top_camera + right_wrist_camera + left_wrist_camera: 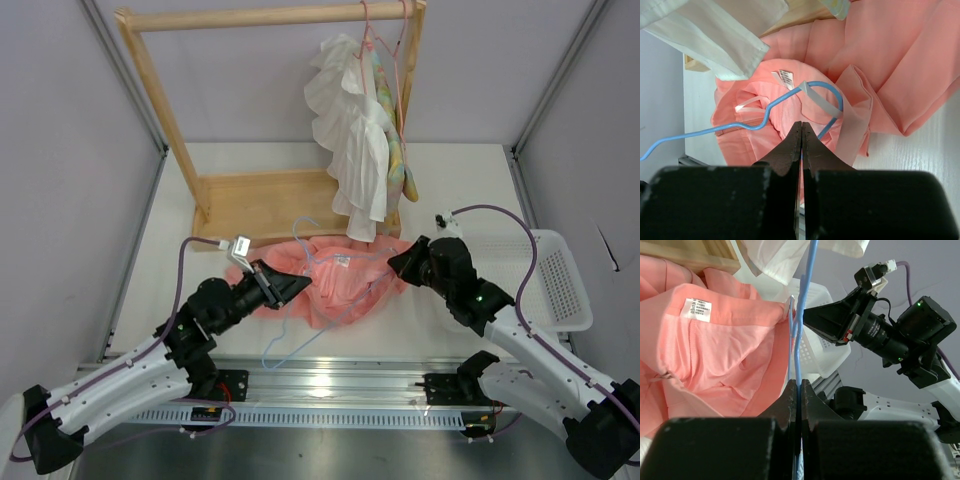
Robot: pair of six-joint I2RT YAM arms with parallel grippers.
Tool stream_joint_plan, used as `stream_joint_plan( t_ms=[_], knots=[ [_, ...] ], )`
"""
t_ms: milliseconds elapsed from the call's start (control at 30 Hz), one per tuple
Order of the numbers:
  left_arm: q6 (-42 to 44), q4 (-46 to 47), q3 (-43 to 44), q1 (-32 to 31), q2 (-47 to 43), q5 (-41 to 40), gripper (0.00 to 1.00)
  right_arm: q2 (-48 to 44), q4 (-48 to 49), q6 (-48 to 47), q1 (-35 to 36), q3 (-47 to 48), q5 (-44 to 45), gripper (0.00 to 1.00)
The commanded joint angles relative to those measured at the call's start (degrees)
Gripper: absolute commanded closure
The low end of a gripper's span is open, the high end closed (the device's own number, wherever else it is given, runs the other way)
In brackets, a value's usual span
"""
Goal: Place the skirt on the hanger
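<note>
The salmon-pink skirt (345, 285) lies crumpled on the table between my grippers. The light-blue wire hanger (300, 228) lies across it, its lower wire reaching toward the front rail. My left gripper (296, 286) is shut on the hanger wire (805, 305) at the skirt's left edge, beside the open waistband with its white label (696, 308). My right gripper (400, 260) is at the skirt's right edge. In the right wrist view its jaws (802, 123) are shut in front of the blue wire (832, 95), which curves over the skirt (900, 60) and a white ribbon loop (816, 101).
A wooden rack (262, 203) stands behind the skirt. A white ruffled garment (350, 130) and a pastel garment (398, 155) hang from it on pink-red hangers (385, 40). A white basket (562, 280) sits at the right. A metal rail (330, 385) runs along the front.
</note>
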Motion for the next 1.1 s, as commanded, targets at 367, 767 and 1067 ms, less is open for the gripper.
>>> stream_joint_plan(
  t_ms=[367, 767, 1067],
  knots=[
    [1.1, 1.1, -1.0, -0.7, 1.0, -2.7, 1.00, -1.6, -5.7, -2.5, -3.7, 5.4, 3.2, 0.80],
    [1.9, 2.3, -1.0, -1.6, 3.3, -1.4, 1.00, 3.5, -9.1, -5.3, -4.8, 8.9, 2.7, 0.72],
    [1.7, 1.2, -0.3, -2.6, 5.6, -2.6, 1.00, 5.9, -12.2, -6.1, -5.7, 8.5, 2.8, 0.72]
  ],
)
